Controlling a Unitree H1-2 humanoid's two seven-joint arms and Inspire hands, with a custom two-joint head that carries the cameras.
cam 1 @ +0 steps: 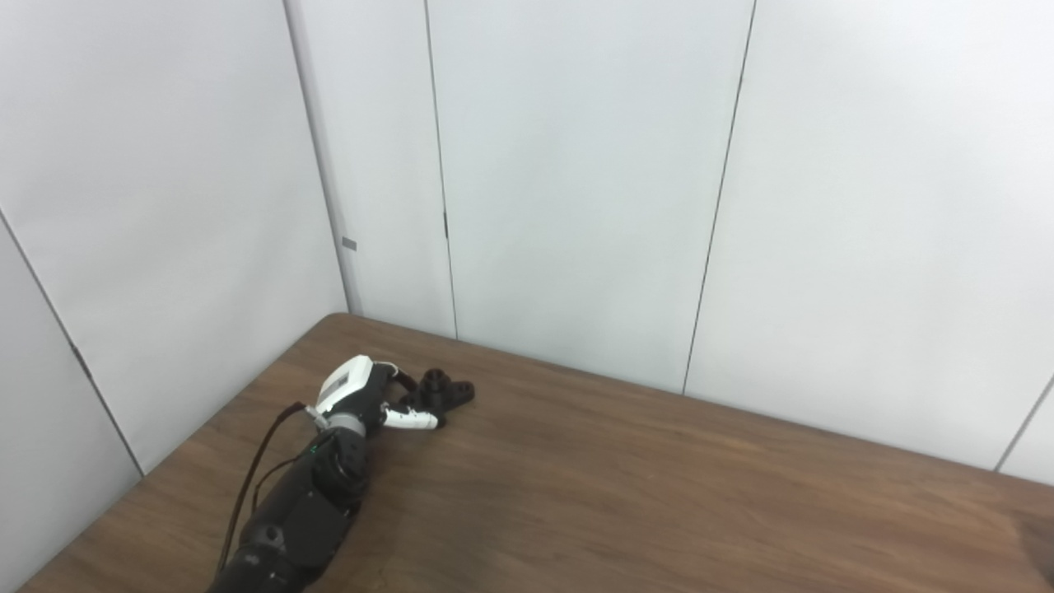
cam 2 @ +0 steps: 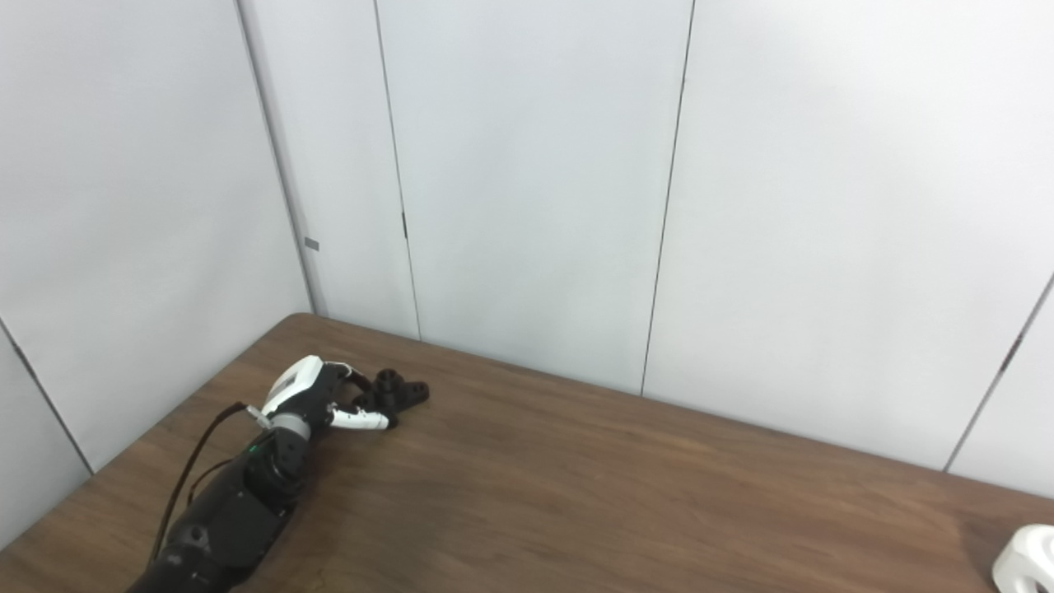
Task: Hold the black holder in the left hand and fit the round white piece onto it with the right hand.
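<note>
The black holder lies on the brown table near its far left corner. My left hand reaches up from the bottom left and is at the holder. Its white-tipped thumb lies along the holder's near side and its dark fingers curl at the far side. The hand's back hides whether they press on it. The round white piece rests at the table's bottom right, cut off by the picture's edge and seen only in the right eye view. My right hand is out of view.
Pale wall panels stand close behind the table's far edge and along its left side. A black cable runs along my left forearm. Bare wood stretches between the holder and the white piece.
</note>
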